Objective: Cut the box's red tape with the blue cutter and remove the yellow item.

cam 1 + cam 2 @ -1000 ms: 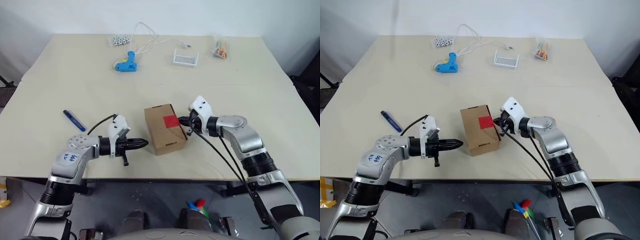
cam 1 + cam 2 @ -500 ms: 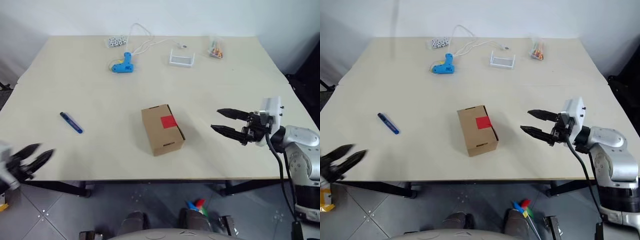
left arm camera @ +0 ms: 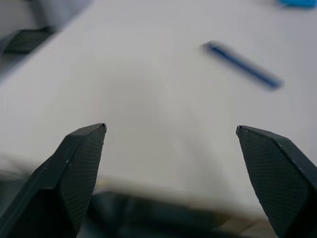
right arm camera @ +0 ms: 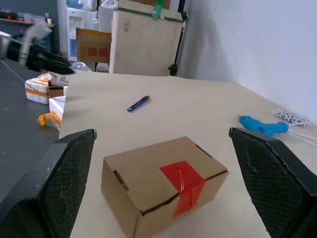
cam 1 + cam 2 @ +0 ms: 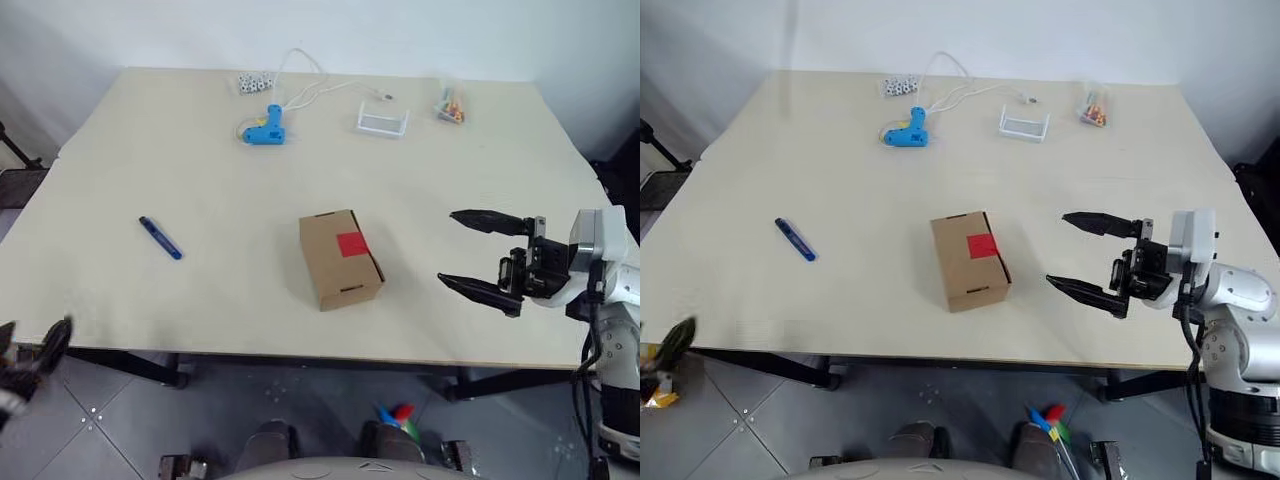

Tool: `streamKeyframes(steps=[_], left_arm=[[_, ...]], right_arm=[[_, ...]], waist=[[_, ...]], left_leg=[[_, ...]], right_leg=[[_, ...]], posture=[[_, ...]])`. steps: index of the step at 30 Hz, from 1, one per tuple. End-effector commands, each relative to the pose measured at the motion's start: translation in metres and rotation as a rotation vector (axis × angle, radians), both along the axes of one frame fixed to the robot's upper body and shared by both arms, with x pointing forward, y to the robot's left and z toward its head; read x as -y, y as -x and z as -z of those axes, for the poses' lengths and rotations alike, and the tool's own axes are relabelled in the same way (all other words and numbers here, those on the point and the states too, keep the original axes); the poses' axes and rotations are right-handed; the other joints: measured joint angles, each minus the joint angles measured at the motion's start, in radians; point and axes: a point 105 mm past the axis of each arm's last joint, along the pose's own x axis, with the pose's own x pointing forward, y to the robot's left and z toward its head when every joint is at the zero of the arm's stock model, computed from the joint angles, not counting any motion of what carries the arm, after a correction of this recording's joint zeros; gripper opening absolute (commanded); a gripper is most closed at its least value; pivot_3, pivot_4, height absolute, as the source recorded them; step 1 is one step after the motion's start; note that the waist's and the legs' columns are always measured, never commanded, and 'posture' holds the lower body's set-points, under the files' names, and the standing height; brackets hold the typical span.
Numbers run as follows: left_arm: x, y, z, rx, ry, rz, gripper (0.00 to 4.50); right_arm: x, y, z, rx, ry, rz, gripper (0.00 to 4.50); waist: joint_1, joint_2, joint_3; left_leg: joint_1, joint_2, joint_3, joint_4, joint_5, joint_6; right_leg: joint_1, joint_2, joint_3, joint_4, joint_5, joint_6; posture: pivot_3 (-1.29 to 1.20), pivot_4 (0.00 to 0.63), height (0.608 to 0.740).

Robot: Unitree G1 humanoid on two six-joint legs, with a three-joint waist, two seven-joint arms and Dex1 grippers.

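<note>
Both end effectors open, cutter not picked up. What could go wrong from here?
1. The cutter is slim and lies flat on the table; the left end effector may slip off it.
2. The box sits free, tape uncut; cutting pressure may push it unless the right end effector braces it.

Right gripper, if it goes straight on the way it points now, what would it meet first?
Most likely the box. The right gripper is open and aimed at the box's side near the red tape, with bare table between them. Its height is hard to judge.
</note>
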Motion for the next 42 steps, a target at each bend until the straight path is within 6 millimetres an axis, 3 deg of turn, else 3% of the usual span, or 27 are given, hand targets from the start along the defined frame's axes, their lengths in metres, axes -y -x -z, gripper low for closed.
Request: streamKeyframes(steps=[1,6,7,9,12,17,19,27,32,36,42], left_arm=[[0.039,-0.042,-0.004,-0.037,0.066,-0.027,4.44],[0.078,-0.102,-0.015,-0.079,0.187,-0.162,4.44],[0.093,-0.115,-0.018,-0.09,0.225,-0.155,4.44],[0.107,-0.13,-0.019,-0.148,0.178,-0.188,4.44],[0.1,-0.135,-0.017,-0.212,0.087,-0.335,4.44],[0.096,-0.136,-0.021,-0.244,0.035,-0.458,4.44],[0.096,-0.14,-0.025,-0.232,0.034,-0.466,4.44],[0.107,-0.167,-0.01,-0.291,0.072,-0.386,4.44],[0.093,-0.162,-0.007,-0.318,0.028,-0.474,4.44],[0.099,-0.158,0.019,-0.457,0.079,-0.447,4.44],[0.099,-0.155,0.023,-0.454,0.11,-0.46,4.28]], right_arm=[[0.003,0.002,-0.006,0.015,0.018,-0.012,4.5],[-0.004,0.007,-0.005,-0.045,0.022,-0.046,4.5],[-0.006,0.008,-0.005,-0.054,0.017,-0.046,4.5],[-0.009,0.01,-0.004,-0.068,0.012,-0.049,4.5],[-0.012,0.014,-0.004,-0.077,-0.002,-0.041,4.5],[-0.012,0.016,-0.006,-0.084,-0.024,-0.006,4.5],[-0.012,0.017,-0.006,-0.088,-0.031,0.006,4.5],[-0.019,0.019,-0.007,-0.081,-0.045,0.002,4.5],[-0.021,0.019,-0.011,-0.071,-0.051,-0.002,4.5],[-0.026,0.021,-0.017,-0.035,-0.054,-0.023,4.5],[-0.025,0.019,-0.02,-0.02,-0.055,-0.013,4.5]], waist=[[-0.001,0.0,0.0],[0.0,-0.001,-0.001],[0.001,-0.001,-0.001],[0.002,-0.002,-0.001],[-0.012,-0.002,-0.001],[0.015,-0.002,-0.001],[0.024,-0.002,-0.001],[0.028,-0.002,-0.001],[0.026,-0.002,-0.001],[0.026,-0.002,-0.001],[0.026,-0.002,-0.001]], left_leg=[[0.0,0.0,0.0,0.0,0.0,0.0],[0.0,0.0,0.0,0.001,0.001,-0.001],[0.0,-0.001,0.0,0.001,0.001,-0.001],[0.0,-0.002,0.0,0.001,0.001,-0.001],[0.0,-0.005,0.001,0.0,0.001,-0.001],[-0.002,-0.003,0.0,0.001,0.001,-0.003],[-0.003,-0.004,0.0,0.001,0.001,-0.002],[-0.003,-0.004,0.0,0.001,0.001,-0.002],[-0.003,-0.004,0.0,0.001,0.001,-0.003],[-0.003,-0.004,0.0,0.001,0.001,-0.003],[-0.002,-0.004,0.0,0.001,0.001,-0.003]], right_leg=[[0.0,0.0,0.0,0.0,0.001,0.0],[0.0,0.002,-0.001,0.003,0.001,0.001],[0.0,0.002,-0.001,0.002,0.001,0.001],[0.0,0.002,-0.001,0.001,0.001,0.001],[-0.001,0.003,-0.001,0.0,0.001,0.001],[0.0,0.005,-0.001,-0.002,0.001,0.001],[0.0,0.005,-0.001,-0.004,0.001,0.001],[-0.001,0.005,-0.001,-0.003,0.001,0.001],[-0.001,0.005,-0.001,-0.003,0.001,0.001],[-0.001,0.005,-0.001,-0.003,0.001,0.001],[-0.001,0.005,-0.001,-0.003,0.001,0.001]], posture=[[0.0,0.15,0.74],[0.0,0.15,0.74],[0.0,0.15,0.74],[0.0,0.15,0.74],[0.0,0.15,0.74],[0.0,0.15,0.74],[0.0,0.15,0.74],[0.0,0.15,0.74],[0.0,0.15,0.74],[0.0,0.15,0.74],[0.0,0.15,0.74]])
